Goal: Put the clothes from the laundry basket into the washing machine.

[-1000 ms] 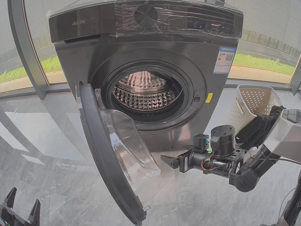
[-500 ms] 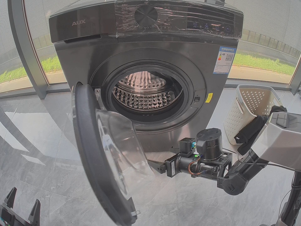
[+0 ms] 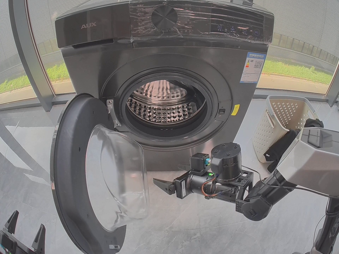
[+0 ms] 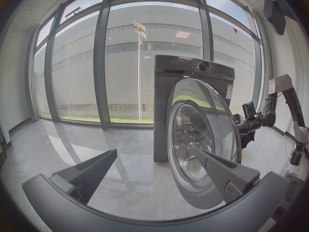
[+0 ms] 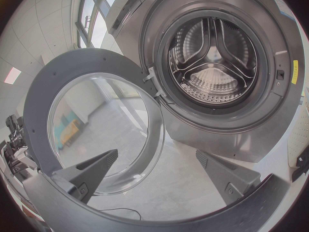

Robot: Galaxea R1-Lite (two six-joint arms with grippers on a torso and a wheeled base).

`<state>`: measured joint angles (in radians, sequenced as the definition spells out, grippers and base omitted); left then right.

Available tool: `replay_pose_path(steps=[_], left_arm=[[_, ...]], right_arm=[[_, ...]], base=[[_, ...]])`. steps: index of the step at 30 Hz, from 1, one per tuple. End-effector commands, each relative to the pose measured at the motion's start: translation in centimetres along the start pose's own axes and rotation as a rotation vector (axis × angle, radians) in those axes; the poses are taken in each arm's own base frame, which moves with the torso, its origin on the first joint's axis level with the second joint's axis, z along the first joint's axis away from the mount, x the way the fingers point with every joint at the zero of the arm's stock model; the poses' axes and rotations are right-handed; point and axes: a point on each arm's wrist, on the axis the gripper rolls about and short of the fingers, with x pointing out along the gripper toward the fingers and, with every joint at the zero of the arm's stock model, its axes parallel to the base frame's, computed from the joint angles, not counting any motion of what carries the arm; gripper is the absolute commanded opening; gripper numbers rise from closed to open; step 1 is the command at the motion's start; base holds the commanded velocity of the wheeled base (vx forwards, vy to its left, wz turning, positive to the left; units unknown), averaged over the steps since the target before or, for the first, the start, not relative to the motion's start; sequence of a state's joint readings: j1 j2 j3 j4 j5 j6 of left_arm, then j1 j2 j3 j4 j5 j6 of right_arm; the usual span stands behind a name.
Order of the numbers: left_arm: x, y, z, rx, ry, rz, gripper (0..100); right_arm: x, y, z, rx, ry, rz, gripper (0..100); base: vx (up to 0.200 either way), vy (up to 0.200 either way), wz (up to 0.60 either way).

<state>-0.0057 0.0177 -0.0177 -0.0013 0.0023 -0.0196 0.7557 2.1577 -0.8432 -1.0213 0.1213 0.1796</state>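
Floor (image 3: 197, 226): polished grey stone tile, backed by tall windows (image 3: 21, 53) with dark frames.

Washing machine (image 3: 106, 64): grey front-loader, standing on the floor and facing the robot. Its round door (image 3: 70, 159) stands wide open on the robot's left of the opening, glass bowl (image 3: 116, 180) turned toward the robot. The steel drum (image 3: 162, 103) with its ribs is in plain sight through the opening.

Laundry basket (image 3: 279, 113): white, perforated, on the floor to the right of the machine and tilted. Dark clothes (image 3: 282, 147) hang over its near rim, partly hidden behind the right arm.

Right gripper (image 3: 169, 180): held low in front of the machine, below the drum opening and near the door's glass bowl; I cannot confirm contact. Its 2 fingers are spread wide with nothing between them, and they point toward the door.

Left gripper (image 3: 24, 230): low at the robot's left, well apart from the door. The left wrist view shows its jaws spread wide and holding nothing.
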Motion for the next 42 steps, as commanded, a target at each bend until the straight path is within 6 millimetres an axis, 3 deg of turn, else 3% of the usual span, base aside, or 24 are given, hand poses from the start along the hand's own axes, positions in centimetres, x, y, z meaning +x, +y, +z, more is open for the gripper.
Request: replay_pose_path(steps=[1,7,13,19,26,32,42], left_arm=[[0.0,0.0,-0.4,0.000,-0.003,0.000,100],[0.0,0.0,-0.4,-0.002,-0.003,0.000,100],[0.0,0.0,-0.4,0.000,-0.003,-0.001,100],[0.0,0.0,-0.4,0.000,-0.003,-0.001,100],[0.0,0.0,-0.4,0.000,-0.003,-0.001,100],[0.0,0.0,-0.4,-0.002,-0.003,-0.001,100],[0.0,0.0,-0.4,-0.002,-0.003,0.000,100]], right_arm=[[0.4,-0.5,0.8,0.001,-0.024,0.010,100],[2.3,-0.9,0.2,0.004,-0.004,0.011,100],[4.2,-1.2,-0.4,0.003,-0.004,0.017,100],[5.9,-0.8,-0.4,-0.002,-0.025,0.035,100],[8.0,1.1,-0.5,-0.014,-0.057,0.083,100],[8.8,2.4,0.1,0.021,-0.080,0.106,100],[9.0,2.1,1.0,0.026,-0.099,0.082,100]], base=[[0.000,0.000,0.00],[-0.200,0.000,0.00],[0.000,0.000,0.00],[0.000,0.000,0.00],[0.000,0.000,0.00],[0.000,0.000,0.00],[0.000,0.000,0.00]])
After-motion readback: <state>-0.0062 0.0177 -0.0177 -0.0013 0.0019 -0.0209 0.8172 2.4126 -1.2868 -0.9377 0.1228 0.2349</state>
